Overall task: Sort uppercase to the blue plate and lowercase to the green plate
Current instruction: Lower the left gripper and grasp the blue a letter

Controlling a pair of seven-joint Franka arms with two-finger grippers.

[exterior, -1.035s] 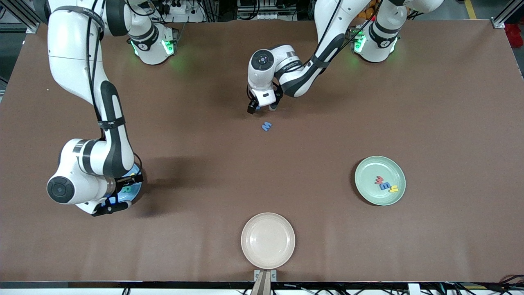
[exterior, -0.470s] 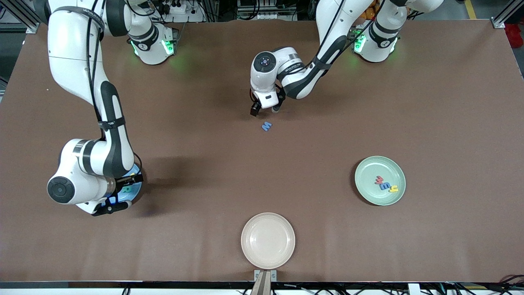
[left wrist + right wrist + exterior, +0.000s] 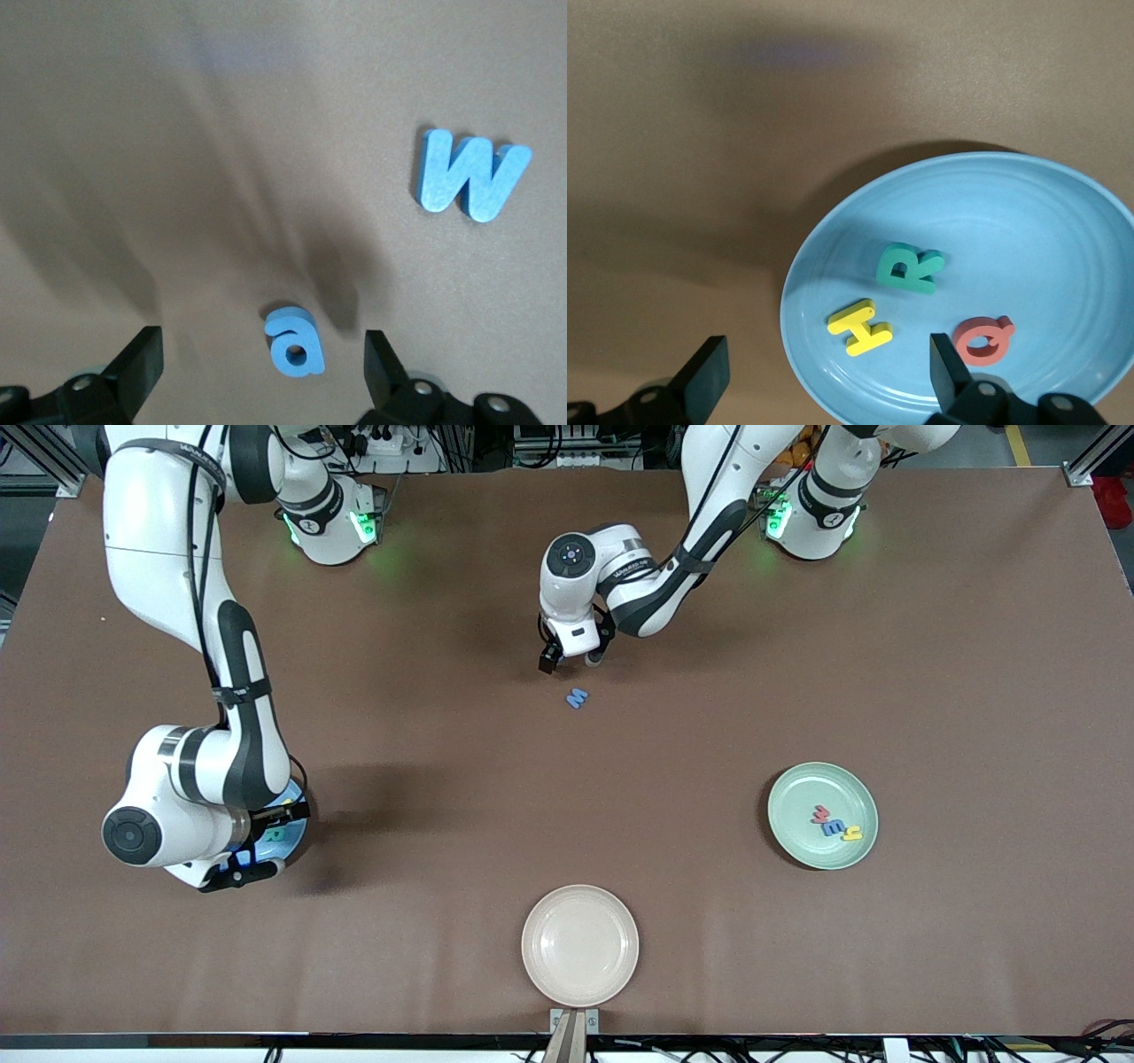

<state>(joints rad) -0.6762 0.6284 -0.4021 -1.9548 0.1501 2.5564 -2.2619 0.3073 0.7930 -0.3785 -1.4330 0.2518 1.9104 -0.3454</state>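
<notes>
Covering everything, brown tabletop [image 3: 974, 646]

Letters partly sorted onto two plates

Blue plate [image 3: 1063, 212] holds R [image 3: 909, 268], H [image 3: 860, 327], Q [image 3: 983, 340]; green plate [image 3: 797, 797] holds three lowercase [image 3: 833, 825]; w [image 3: 472, 173], a [image 3: 295, 342] lie flat mid-table.

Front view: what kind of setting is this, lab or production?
Most likely a robotics lab bench. Two arms are bolted along one edge of a brown-covered table, aluminium framing and loose cabling show above it, and the props are plates and a foam blue w.
</notes>
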